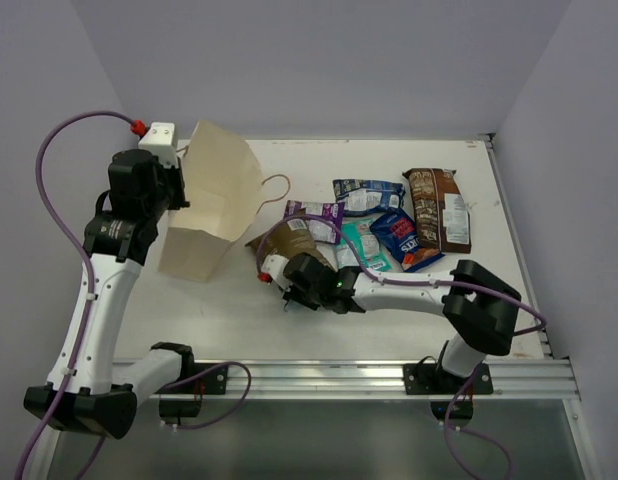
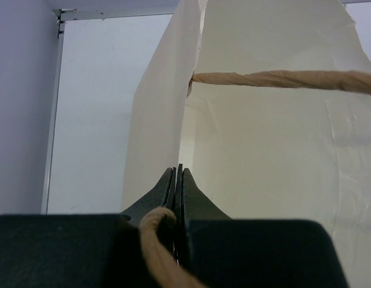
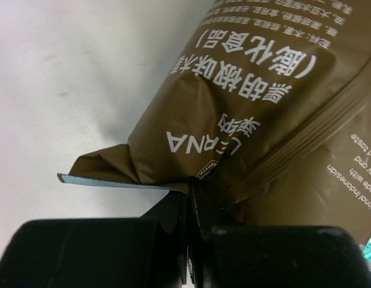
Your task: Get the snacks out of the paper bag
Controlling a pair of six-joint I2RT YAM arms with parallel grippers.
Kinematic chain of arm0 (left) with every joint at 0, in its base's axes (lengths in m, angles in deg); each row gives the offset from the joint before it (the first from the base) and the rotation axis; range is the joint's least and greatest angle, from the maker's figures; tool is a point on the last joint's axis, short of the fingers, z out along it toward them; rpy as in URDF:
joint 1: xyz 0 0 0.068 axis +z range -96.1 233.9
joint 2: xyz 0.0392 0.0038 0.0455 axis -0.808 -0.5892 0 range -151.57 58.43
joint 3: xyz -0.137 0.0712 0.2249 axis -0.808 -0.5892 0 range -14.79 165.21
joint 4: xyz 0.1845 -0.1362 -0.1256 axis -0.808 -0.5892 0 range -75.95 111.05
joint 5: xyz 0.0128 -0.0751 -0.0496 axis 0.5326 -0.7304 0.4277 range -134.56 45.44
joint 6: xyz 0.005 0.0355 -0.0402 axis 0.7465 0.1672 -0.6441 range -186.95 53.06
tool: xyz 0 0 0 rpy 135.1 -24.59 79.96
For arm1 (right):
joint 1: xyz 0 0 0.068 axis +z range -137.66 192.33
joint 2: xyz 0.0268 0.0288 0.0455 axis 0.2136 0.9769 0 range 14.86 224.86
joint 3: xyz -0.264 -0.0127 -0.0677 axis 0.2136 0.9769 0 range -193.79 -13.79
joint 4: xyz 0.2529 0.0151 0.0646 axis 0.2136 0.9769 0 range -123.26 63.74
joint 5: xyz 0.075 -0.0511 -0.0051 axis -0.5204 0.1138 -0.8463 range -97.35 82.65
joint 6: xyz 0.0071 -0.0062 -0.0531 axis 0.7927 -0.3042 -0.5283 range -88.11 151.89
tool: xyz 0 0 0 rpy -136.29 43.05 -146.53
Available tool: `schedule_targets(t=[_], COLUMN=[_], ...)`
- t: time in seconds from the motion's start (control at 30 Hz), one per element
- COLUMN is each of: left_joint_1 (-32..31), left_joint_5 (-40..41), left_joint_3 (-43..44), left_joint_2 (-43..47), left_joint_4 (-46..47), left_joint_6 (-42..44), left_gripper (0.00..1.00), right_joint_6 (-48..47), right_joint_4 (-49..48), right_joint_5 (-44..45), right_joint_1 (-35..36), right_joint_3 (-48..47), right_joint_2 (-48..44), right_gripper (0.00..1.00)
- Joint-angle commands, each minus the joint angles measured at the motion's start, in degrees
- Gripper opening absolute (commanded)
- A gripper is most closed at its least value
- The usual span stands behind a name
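Observation:
The tan paper bag (image 1: 214,200) stands tilted at the left of the table, one twisted handle (image 1: 275,192) hanging to its right. My left gripper (image 1: 179,185) is shut on the bag's rim (image 2: 173,120), and the near handle (image 2: 156,240) loops over one finger. My right gripper (image 1: 294,265) is shut on the edge of a brown snack packet (image 3: 245,114), which lies on the table (image 1: 289,240) just right of the bag. A purple-and-white packet (image 1: 315,210), a light blue one (image 1: 367,193), a teal one (image 1: 361,245), a dark blue one (image 1: 399,235) and a second brown one (image 1: 437,205) lie further right.
Grey walls close in the white table (image 1: 239,310) at the back and both sides. A metal rail (image 1: 389,375) runs along the near edge. The right arm (image 1: 419,295) stretches across the front of the packets.

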Motion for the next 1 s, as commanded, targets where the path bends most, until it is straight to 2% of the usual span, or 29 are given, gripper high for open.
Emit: schedule_targets(t=[0.0,0.03,0.07,0.1,0.17,0.2,0.4,0.43,0.63,0.73,0.9,0.97], left_joint_1=[0.7,0.9,1.0,1.0,1.4,1.6,3.6,4.4,10.6,13.0,14.8,16.2], left_joint_5=[-1.8,-2.2,-2.6,-2.9,-3.7,-4.0,-7.5,-7.8,-15.9,-19.2,-22.5,-22.9], left_joint_3=[-0.2,-0.2,-0.2,-0.3,-0.6,-0.7,-0.5,-0.3,-0.3,-1.7,-1.2,-0.4], left_joint_2=[0.2,0.1,0.0,-0.2,-0.3,-0.7,-3.2,-3.8,-7.4,-9.4,-13.5,-15.0], left_joint_4=[4.2,4.5,4.9,5.3,6.6,7.1,11.3,11.6,15.9,18.8,19.2,18.2], left_joint_6=[-2.3,-2.8,-3.0,-3.2,-3.9,-4.2,-6.8,-7.4,-11.3,-13.9,-14.1,-13.7], left_gripper=[0.00,0.00,0.00,0.00,0.00,0.00,0.00,0.00,0.00,0.00,0.00,0.05], right_joint_6=[4.2,3.5,3.5,3.5,3.9,4.2,11.0,11.6,13.9,15.0,17.0,17.4], right_joint_4=[3.6,3.6,3.8,4.1,5.6,6.2,12.3,13.8,17.9,18.0,20.0,21.0], right_joint_5=[1.5,1.1,0.1,-3.1,-5.8,-7.7,-11.7,-10.9,-10.1,-7.0,-3.3,-2.7], right_joint_1=[-4.1,-4.3,-4.2,-4.2,-3.5,-2.9,-1.9,-1.9,-1.9,-1.9,-1.9,-1.9], right_joint_3=[-0.3,-0.4,-0.4,-0.5,-0.3,-0.3,-2.7,-3.7,-5.8,-4.6,-3.4,-3.1], right_joint_2=[2.2,1.5,0.8,-0.2,-4.7,-6.6,-25.0,-27.3,-41.4,-46.6,-51.0,-52.3], right_gripper=[0.00,0.03,0.10,0.30,0.49,0.62,0.96,0.99,0.99,0.99,0.99,0.99])
